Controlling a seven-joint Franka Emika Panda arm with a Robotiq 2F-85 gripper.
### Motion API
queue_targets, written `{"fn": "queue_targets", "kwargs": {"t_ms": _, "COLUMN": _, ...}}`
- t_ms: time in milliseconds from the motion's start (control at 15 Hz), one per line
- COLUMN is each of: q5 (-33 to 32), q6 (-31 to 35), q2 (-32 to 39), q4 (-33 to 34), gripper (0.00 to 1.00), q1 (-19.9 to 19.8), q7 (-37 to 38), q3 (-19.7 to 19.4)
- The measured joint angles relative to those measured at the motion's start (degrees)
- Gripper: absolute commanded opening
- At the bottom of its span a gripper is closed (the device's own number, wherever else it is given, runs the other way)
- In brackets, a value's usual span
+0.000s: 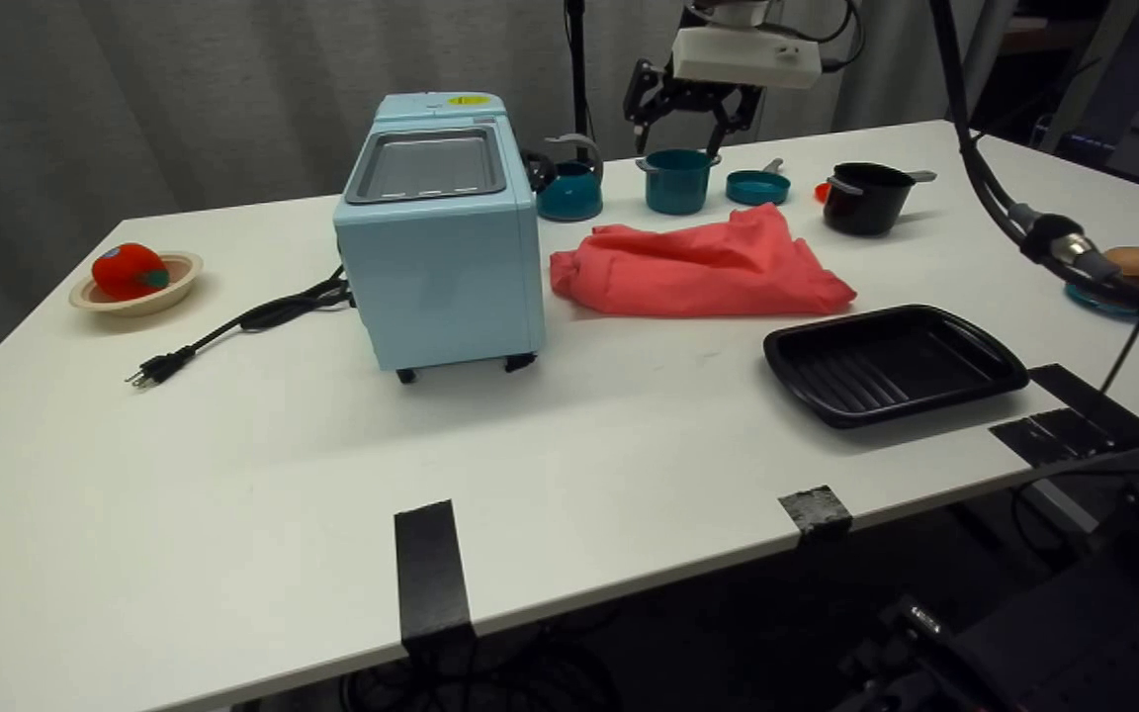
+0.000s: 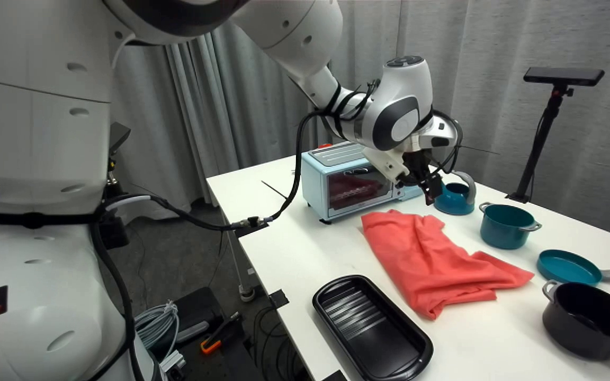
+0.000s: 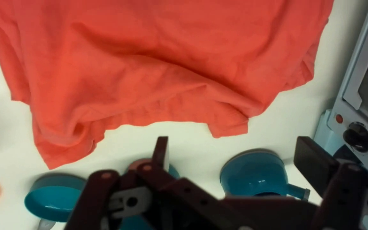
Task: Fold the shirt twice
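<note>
- A white robot arm [image 2: 305, 47] reaches over a white table [image 1: 263, 475], its black two-fingered gripper [image 1: 678, 141] raised above the surface, fingers spread wide and nothing held between them.
- A soft, wrinkled coral-red cloth shirt [image 2: 421, 259] lies on the table in loose ridges, apart from the gripper. In the wrist view, its uneven edge runs near the parted fingertips [image 3: 313, 163].
- Beside one end of the shirt stands a light-blue toaster oven [image 2: 358, 182] with a glass door. A black power cord [image 1: 283, 311] lies on the tabletop by it.
- A row of cookware lines one side of the cloth: a round teal kettle [image 2: 454, 201] with a grey handle, a deep teal pot [image 2: 501, 233] and a shallow teal frying pan [image 2: 567, 267]. A black saucepan [image 2: 583, 328] sits near the frying pan.
- Near the shirt's opposite side rests a black rectangular tray [image 2: 374, 328], part of its floor ridged.
- In an exterior view, a round red tomato-like item [image 1: 127, 269] sits in a shallow beige bowl [image 1: 139, 305]; well apart, a brown bun [image 1: 1138, 261] tops a teal plate [image 1: 1089, 301], partly behind a black cable [image 1: 985, 178].
- Grey curtains [image 2: 474, 53] hang behind the table.
</note>
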Motion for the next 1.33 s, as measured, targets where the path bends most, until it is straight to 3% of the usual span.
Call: {"fn": "queue_targets", "kwargs": {"t_ms": 1333, "q5": -4.13, "q6": 0.04, "q2": 14.36, "q4": 7.65, "gripper": 1.00, "q1": 5.28, "q7": -9.52, "q3": 2.23}}
